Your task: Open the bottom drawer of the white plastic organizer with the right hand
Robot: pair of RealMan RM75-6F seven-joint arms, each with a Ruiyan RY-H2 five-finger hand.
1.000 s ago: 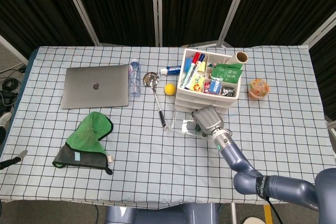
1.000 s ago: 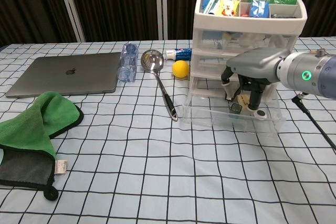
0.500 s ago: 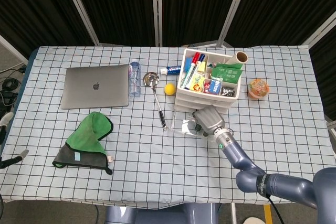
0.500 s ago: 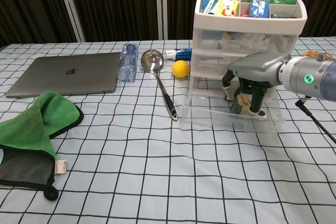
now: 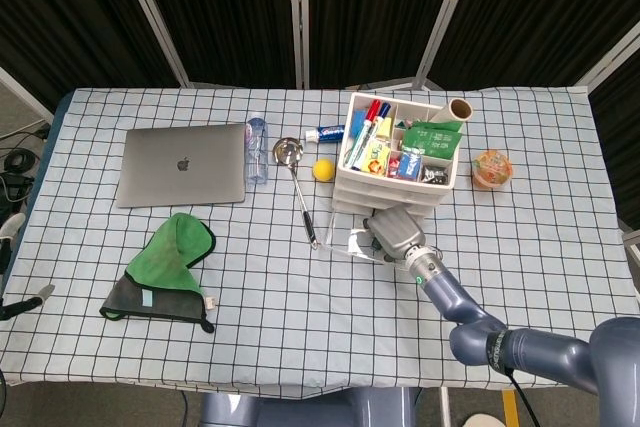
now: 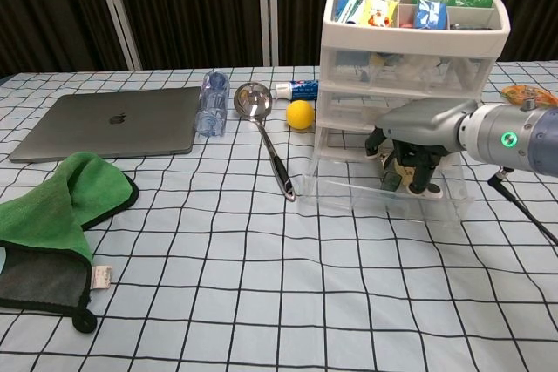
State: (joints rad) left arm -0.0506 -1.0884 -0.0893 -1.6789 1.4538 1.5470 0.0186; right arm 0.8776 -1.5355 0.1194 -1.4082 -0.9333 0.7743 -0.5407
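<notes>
The white plastic organizer (image 5: 400,169) (image 6: 410,37) stands at the back right of the table, its top tray full of markers and packets. Its clear bottom drawer (image 5: 345,240) (image 6: 349,193) is pulled out toward me, with small items inside. My right hand (image 5: 392,230) (image 6: 417,128) sits over the open drawer. Its curled fingers (image 6: 420,176) reach down inside it, hooked behind the front wall. My left hand shows only at the left edge of the head view.
A metal ladle (image 5: 300,187) (image 6: 266,141) lies just left of the drawer, beside a yellow ball (image 5: 323,169) (image 6: 299,114). Further left are a water bottle (image 5: 257,147), a laptop (image 5: 183,164) and a green cloth (image 5: 170,265). An orange snack cup (image 5: 491,168) sits right of the organizer.
My right hand has sunk lower and shifted slightly back toward the organizer, its fingers reaching deeper into the drawer. The drawer itself stays pulled out about the same amount.
</notes>
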